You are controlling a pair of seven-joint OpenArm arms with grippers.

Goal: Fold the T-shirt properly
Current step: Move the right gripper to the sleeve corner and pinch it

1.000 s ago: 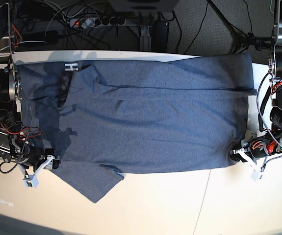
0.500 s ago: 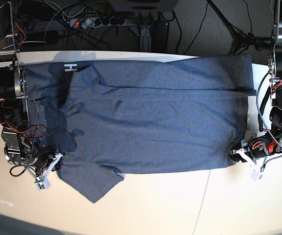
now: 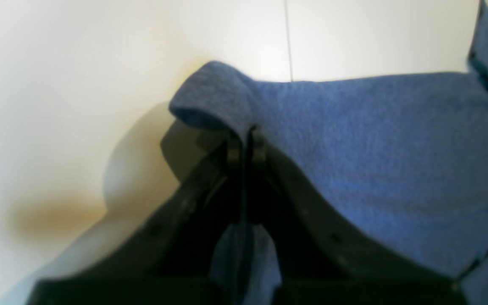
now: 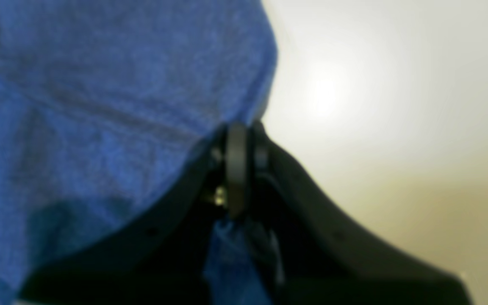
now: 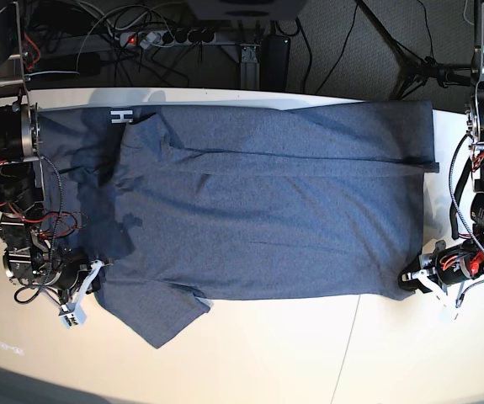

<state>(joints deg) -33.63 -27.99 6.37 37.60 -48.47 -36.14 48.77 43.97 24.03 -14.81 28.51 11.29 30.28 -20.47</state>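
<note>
Shirt (image 5: 258, 210), blue-grey, spread nearly flat across table (image 5: 309, 353), long axis running side to side in base view, one long edge already turned over toward shirt's middle along far side. White letter print (image 5: 121, 115) peeking out at far corner on neck end. One sleeve (image 5: 153, 313) jutting out past near edge onto bare table.

Soft, light knit, judged from folds and wrinkles: likely to drape and sag wherever unsupported, not slippery, not fragile, apt to stretch or bunch if pulled unevenly. Best held at corners of near long edge, so both ends rise together and cloth stays taut between them.

Exactly there, both grips. Right gripper (image 4: 244, 140) at shirt's near corner on sleeve end, just beside sleeve's root, jaws pressed together with blue fabric bunched against and below them in blurred wrist view; a pinch on shirt, by best reading. Left gripper (image 3: 246, 142) at shirt's near corner on hem end, jaws clamped tight on a small rolled lip of fabric, cloth curling over fingertips, pale table beyond.

Shirt lying on table between the two grippers, each touching its own corner, remaining cloth not yet lifted.
</note>
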